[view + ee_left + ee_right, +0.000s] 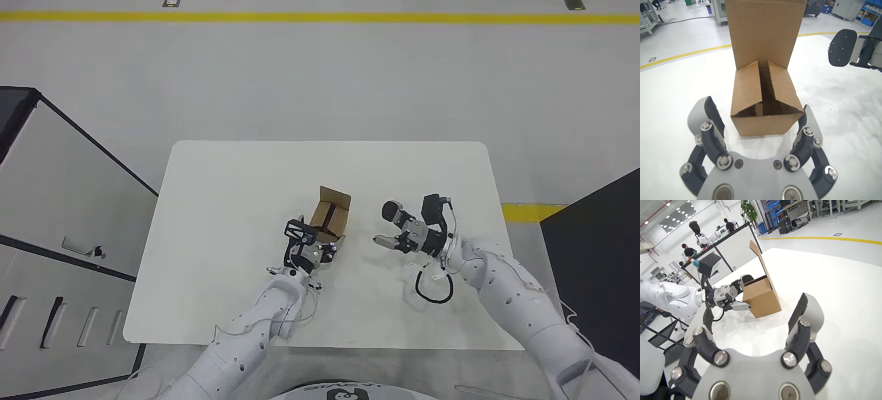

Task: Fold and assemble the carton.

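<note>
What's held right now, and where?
Nothing. The left gripper straddles the near end of the carton, jaws open, one side clear; the right gripper is open, empty.

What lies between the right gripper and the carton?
Nothing but a bare stretch of the white table separates the right gripper from the carton. The top view shows this gap plainly, and the right wrist view agrees.
</note>
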Tool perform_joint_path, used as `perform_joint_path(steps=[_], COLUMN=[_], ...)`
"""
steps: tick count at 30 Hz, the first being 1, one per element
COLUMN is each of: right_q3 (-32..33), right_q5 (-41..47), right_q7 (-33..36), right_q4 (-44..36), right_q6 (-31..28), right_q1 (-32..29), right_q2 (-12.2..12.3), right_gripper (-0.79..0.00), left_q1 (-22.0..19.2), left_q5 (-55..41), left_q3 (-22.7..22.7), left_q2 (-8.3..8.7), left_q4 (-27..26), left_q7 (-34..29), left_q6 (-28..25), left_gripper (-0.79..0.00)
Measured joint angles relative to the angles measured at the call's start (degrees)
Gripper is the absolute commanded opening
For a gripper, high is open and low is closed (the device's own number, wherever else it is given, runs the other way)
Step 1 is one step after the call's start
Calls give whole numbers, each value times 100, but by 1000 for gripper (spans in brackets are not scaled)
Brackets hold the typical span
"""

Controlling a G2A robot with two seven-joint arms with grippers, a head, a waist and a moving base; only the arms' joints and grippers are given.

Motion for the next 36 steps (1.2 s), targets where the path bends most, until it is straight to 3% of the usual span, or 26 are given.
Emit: perform_joint_path(steps=[2, 3, 5, 6, 9, 11, 22, 36], right_q3=[11, 15, 27, 33, 59, 83, 220, 459], right_q5=[-2, -1, 5, 5, -12, -24, -87, -30], right_q7=[11, 15, 25, 31, 36, 26, 3, -109], right_q4=[5, 9, 16, 18, 25, 29, 29, -133], right_q6=[0, 0, 0, 0, 0, 0, 0, 0], right_q1=[-3, -5, -7, -8, -12, -21, -70, -289], right_q2=[-8, -11, -19, -22, -31, -35, -52, 37], right_gripper=[0, 0, 0, 0, 0, 0, 0, 0], left_q1=[2, 5, 14, 19, 44, 66, 181, 147], left_q5=[10, 12, 24, 34, 77, 112, 375, 880], left_q3=[-14, -24, -56, -72, -126, -166, -415, -857], left_q2=[-8, -11, -12, -12, -5, 3, 93, 370], left_q4=[19, 25, 28, 26, 8, -9, -135, -291], left_q7=[2, 3, 9, 13, 20, 15, 41, 19], left_q6=[-15, -23, -46, -58, -116, -169, -756, -2970], left_gripper=[-385, -443, -520, -606, -668, -773, -785, -785])
